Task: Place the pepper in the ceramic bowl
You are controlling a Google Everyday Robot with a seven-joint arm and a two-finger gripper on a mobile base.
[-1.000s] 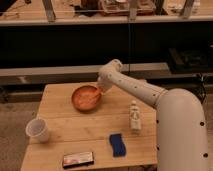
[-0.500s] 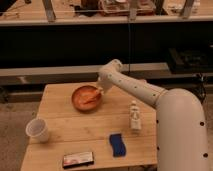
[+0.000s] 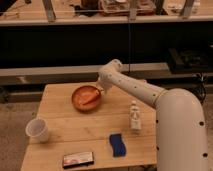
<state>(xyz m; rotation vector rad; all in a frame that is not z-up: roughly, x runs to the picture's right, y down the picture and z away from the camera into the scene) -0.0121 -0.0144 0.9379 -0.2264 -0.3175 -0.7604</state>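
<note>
The ceramic bowl (image 3: 80, 102) is a round glossy orange-brown dish on the far middle of the wooden table (image 3: 70, 135). Inside it lies the pepper (image 3: 90, 98), a slender orange-red shape running across the bowl's right half. My gripper (image 3: 99, 91) hangs at the bowl's right rim, at the end of the white arm that reaches in from the right. It sits right by the pepper's upper end; I cannot tell whether it touches the pepper.
A white cup (image 3: 37, 130) stands at the table's left edge. A small white bottle (image 3: 134, 117) stands right of centre, a blue sponge (image 3: 117, 144) lies near the front, and a flat dark packet (image 3: 78, 159) lies at the front edge.
The gripper has opened wider, staying in place at the bowl's right rim. The pepper stays in the bowl.
</note>
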